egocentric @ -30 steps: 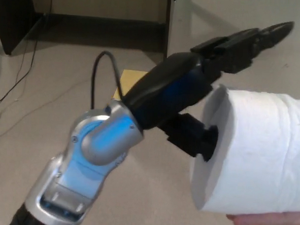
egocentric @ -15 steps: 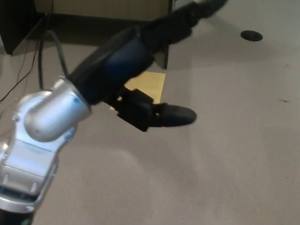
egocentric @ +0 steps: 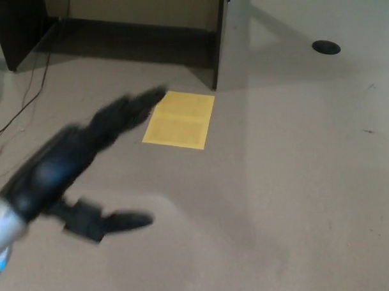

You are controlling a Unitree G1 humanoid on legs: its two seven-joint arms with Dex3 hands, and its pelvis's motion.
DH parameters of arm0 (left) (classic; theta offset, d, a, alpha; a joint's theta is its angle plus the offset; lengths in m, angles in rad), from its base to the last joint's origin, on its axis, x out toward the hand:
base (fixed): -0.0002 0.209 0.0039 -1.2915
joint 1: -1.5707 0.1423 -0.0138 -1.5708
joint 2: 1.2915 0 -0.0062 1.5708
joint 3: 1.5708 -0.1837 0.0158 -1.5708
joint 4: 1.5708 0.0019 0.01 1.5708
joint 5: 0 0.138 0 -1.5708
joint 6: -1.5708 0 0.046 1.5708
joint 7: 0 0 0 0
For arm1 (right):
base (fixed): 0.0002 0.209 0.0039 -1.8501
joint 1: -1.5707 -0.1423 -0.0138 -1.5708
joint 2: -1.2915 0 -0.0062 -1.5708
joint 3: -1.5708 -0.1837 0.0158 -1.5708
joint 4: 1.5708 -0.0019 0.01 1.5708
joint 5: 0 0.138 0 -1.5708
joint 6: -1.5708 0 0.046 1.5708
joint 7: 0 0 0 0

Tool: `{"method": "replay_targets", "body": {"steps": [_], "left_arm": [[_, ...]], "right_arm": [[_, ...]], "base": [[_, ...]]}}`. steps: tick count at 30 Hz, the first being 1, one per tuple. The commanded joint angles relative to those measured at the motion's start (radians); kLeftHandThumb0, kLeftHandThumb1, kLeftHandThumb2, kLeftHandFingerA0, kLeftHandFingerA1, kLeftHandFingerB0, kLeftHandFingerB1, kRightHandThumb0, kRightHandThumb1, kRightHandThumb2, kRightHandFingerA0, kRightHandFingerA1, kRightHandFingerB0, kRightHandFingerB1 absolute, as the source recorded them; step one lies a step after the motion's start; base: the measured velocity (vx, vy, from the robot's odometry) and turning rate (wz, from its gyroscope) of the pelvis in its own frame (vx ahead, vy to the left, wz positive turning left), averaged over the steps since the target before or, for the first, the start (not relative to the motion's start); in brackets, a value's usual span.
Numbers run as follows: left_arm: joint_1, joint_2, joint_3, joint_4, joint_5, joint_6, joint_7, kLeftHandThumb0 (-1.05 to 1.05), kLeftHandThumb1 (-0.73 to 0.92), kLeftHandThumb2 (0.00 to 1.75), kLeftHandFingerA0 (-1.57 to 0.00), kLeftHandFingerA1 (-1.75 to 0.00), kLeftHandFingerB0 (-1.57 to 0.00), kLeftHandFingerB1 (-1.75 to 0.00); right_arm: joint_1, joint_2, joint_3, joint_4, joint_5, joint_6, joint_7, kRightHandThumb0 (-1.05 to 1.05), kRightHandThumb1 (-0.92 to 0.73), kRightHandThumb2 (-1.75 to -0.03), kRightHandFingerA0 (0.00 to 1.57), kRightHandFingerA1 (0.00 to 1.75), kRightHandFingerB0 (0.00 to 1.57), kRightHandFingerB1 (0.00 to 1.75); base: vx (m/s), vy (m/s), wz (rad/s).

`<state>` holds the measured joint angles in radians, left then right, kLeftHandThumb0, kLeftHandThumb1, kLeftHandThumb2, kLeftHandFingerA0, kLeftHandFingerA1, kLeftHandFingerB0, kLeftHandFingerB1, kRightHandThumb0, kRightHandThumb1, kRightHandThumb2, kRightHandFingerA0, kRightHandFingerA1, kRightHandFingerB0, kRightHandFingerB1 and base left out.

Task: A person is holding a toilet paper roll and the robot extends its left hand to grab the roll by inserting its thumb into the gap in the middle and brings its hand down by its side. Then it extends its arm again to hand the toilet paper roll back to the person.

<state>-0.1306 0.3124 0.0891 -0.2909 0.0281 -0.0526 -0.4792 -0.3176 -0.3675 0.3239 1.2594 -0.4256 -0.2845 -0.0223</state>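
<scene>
My left hand [egocentric: 79,167] reaches in from the lower left of the head view, blurred by motion. It is open and holds nothing: the two fingers [egocentric: 128,111] point up to the right and the thumb [egocentric: 118,222] sticks out low to the right. No toilet paper roll and no person show in the picture. My right hand is out of view.
A yellow sheet [egocentric: 179,119] lies flat on the beige carpet floor [egocentric: 295,187]. A dark cabinet base [egocentric: 128,34] runs along the top, with cables [egocentric: 23,101] trailing at the left. A small dark round disc [egocentric: 326,46] sits in the floor at the upper right.
The roll and the person's hand, present a second ago with my thumb in the core, are gone from view. My left arm has swung down and to the left, empty.
</scene>
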Motion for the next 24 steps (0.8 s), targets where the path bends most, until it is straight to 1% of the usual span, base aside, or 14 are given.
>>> {"method": "replay_targets", "body": {"steps": [1, 2, 4, 5, 10, 11, 12, 13, 18, 20, 21, 22, 23, 24], "left_arm": [[0.341, -0.053, 0.125, 0.315, 0.075, -0.351, 0.216, -0.14, 0.33, 0.83, -0.02, -0.48, 0.00, -0.47], [0.347, -0.049, 0.129, 0.373, 0.101, -0.390, 0.253, -0.21, 0.40, 0.55, -0.18, -0.36, -0.11, -0.28], [0.373, -0.039, 0.131, 0.541, 0.150, -0.434, 0.345, -0.20, 0.42, 0.55, -0.16, -0.33, -0.13, -0.28], [0.378, -0.030, 0.128, 0.594, 0.169, -0.443, 0.376, -0.24, 0.43, 0.55, -0.18, -0.33, -0.14, -0.28], [0.392, 0.048, 0.053, 0.944, 0.295, -0.492, 0.591, -0.27, 0.45, 0.58, -0.18, -0.34, -0.14, -0.30], [0.389, 0.052, 0.040, 0.976, 0.310, -0.481, 0.625, -0.27, 0.45, 0.58, -0.18, -0.34, -0.14, -0.30], [0.381, 0.054, 0.034, 1.020, 0.305, -0.483, 0.635, -0.27, 0.46, 0.58, -0.17, -0.34, -0.14, -0.29], [0.365, 0.048, 0.056, 1.067, 0.245, -0.472, 0.574, -0.23, 0.49, 0.56, -0.16, -0.31, -0.14, -0.28], [0.316, -0.004, 0.146, 1.140, 0.047, -0.448, 0.389, -0.10, 0.54, 0.56, -0.11, -0.31, -0.11, -0.25], [0.305, -0.009, 0.148, 1.156, 0.033, -0.413, 0.371, -0.11, 0.54, 0.56, -0.12, -0.31, -0.13, -0.26], [0.292, -0.007, 0.143, 1.165, 0.038, -0.397, 0.368, -0.10, 0.53, 0.55, -0.13, -0.32, -0.14, -0.26], [0.276, -0.002, 0.136, 1.177, 0.045, -0.395, 0.368, -0.10, 0.53, 0.55, -0.13, -0.32, -0.14, -0.26], [0.274, 0.005, 0.124, 1.187, 0.062, -0.408, 0.373, -0.11, 0.52, 0.57, -0.13, -0.33, -0.15, -0.27], [0.286, 0.012, 0.116, 1.195, 0.076, -0.407, 0.385, -0.14, 0.53, 0.56, -0.16, -0.32, -0.16, -0.27]], "right_arm": [[0.025, -0.010, -0.005, 0.013, -0.002, 0.001, -0.007, -0.39, -0.68, -0.60, 0.68, 0.60, 0.48, 0.40], [0.024, -0.008, -0.002, 0.015, -0.006, 0.001, -0.011, -0.39, -0.68, -0.61, 0.67, 0.59, 0.48, 0.40], [0.025, -0.008, -0.011, 0.014, 0.005, 0.003, -0.004, -0.39, -0.68, -0.61, 0.68, 0.58, 0.47, 0.40], [0.023, -0.008, -0.011, 0.016, 0.004, 0.004, -0.004, -0.44, -0.55, -0.86, 0.63, 0.66, 0.41, 0.53], [0.036, -0.009, -0.008, 0.018, 0.001, -0.002, -0.005, -0.44, -0.55, -0.87, 0.59, 0.64, 0.40, 0.53], [0.033, -0.010, -0.005, 0.020, -0.002, 0.002, -0.006, -0.44, -0.55, -0.87, 0.59, 0.64, 0.40, 0.53], [0.033, -0.010, -0.003, 0.020, -0.005, 0.006, -0.009, -0.39, -0.69, -0.61, 0.66, 0.52, 0.47, 0.39], [0.031, -0.003, -0.001, 0.020, -0.007, 0.008, -0.015, -0.44, -0.56, -0.86, 0.61, 0.64, 0.41, 0.52], [0.042, -0.004, -0.006, 0.017, 0.000, 0.011, -0.010, -0.37, -0.68, -0.60, 0.65, 0.50, 0.47, 0.39], [0.052, -0.009, -0.008, 0.016, 0.001, 0.006, -0.013, -0.37, -0.68, -0.60, 0.66, 0.51, 0.46, 0.39], [0.045, -0.009, -0.008, 0.017, 0.001, 0.011, -0.012, -0.44, -0.56, -0.86, 0.59, 0.63, 0.40, 0.52], [0.034, -0.008, -0.009, 0.019, 0.002, 0.017, -0.009, -0.44, -0.56, -0.86, 0.59, 0.63, 0.40, 0.52], [0.032, -0.006, -0.017, 0.020, 0.010, 0.020, -0.002, -0.37, -0.68, -0.60, 0.68, 0.56, 0.47, 0.39], [0.043, -0.002, -0.010, 0.018, 0.003, 0.020, -0.010, -0.43, -0.55, -0.85, 0.64, 0.66, 0.41, 0.52]], "base": [[0.00, 0.000, 0.00], [0.00, 0.000, 0.00], [0.00, 0.000, 0.00], [0.00, 0.000, 0.00], [0.00, 0.000, 0.00], [0.00, 0.000, 0.00], [0.00, 0.000, 0.00], [0.00, 0.000, 0.00], [0.00, 0.000, 0.00], [0.00, 0.000, 0.00], [0.00, 0.000, 0.00], [0.00, 0.000, 0.00], [0.00, 0.000, 0.00], [0.00, 0.000, 0.00]]}}
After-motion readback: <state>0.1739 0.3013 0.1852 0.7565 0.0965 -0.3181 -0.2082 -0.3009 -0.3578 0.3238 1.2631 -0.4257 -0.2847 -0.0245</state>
